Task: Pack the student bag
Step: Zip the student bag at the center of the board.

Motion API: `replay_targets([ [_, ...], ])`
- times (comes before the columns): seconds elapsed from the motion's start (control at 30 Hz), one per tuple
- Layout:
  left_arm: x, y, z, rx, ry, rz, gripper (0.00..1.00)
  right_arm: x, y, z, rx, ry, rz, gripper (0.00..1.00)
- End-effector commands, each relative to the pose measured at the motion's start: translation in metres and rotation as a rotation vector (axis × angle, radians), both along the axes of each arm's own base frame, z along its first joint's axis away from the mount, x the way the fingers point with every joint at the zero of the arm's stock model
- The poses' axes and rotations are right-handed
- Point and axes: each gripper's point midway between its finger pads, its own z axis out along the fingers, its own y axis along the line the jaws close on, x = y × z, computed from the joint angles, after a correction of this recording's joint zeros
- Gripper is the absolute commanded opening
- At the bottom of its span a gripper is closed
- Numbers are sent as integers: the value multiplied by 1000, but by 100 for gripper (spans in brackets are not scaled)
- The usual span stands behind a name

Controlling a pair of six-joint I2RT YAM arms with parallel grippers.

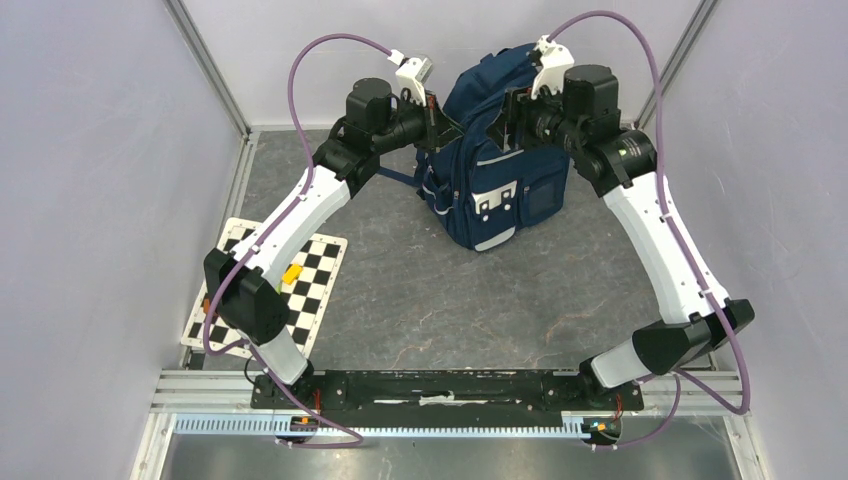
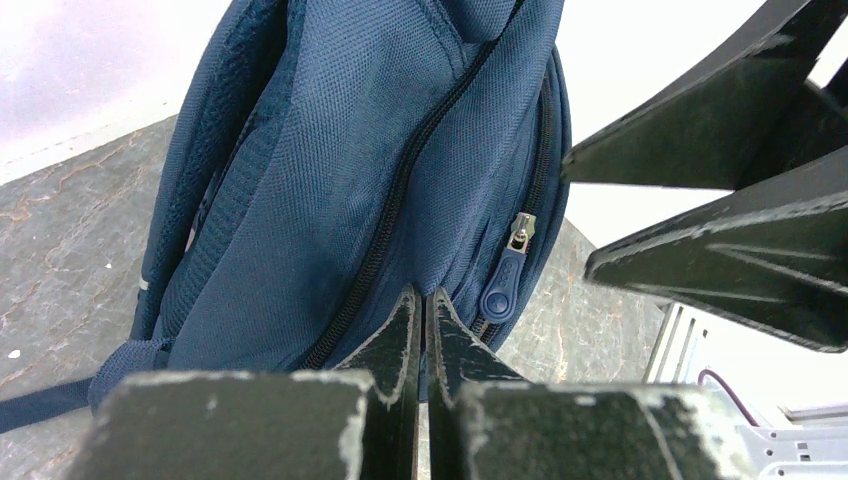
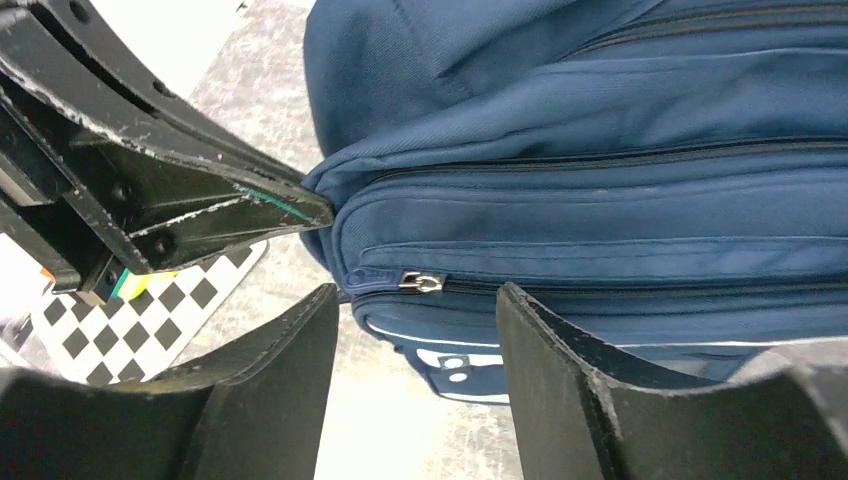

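Grey table (image 1: 420,300), navy-blue fabric backpack (image 1: 490,180) at twelve o'clock. Left gripper (image 2: 425,297) pressed together; right gripper (image 3: 417,300), spread, should straddle the silver zipper pull (image 3: 422,283).

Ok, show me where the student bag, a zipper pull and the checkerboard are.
student bag (image 1: 545,195), top external view, on its front pocket.
zipper pull (image 2: 503,283), left wrist view, on the blue tab below the slider.
checkerboard (image 1: 318,282), top external view, on bare squares near its right edge.

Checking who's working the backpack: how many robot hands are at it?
2. Left hand, shut, at the student bag's upper left side; right hand, open, at its upper right. Neither is hidden.
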Motion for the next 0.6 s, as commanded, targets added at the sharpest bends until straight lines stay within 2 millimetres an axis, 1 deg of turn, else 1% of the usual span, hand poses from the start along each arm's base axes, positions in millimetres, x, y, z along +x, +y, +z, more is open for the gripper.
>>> replay_targets([
  [0.0, -3, -6, 30, -83, -43, -19, 2, -5, 18, -8, 30, 38, 87, 62],
  [0.17, -2, -7, 29, -85, -41, -19, 2, -6, 28, -12, 64, 69, 124, 56],
  [0.33, 0, -8, 26, -85, -34, -18, 2, -7, 31, -27, 53, 102, 129, 55],
  [0.5, 0, -8, 25, -84, -33, -18, 2, -2, 25, -35, -10, 121, 80, 55],
  [0.57, 0, -8, 25, -85, -32, -19, 2, -1, 26, -38, -30, 136, 78, 54],
])
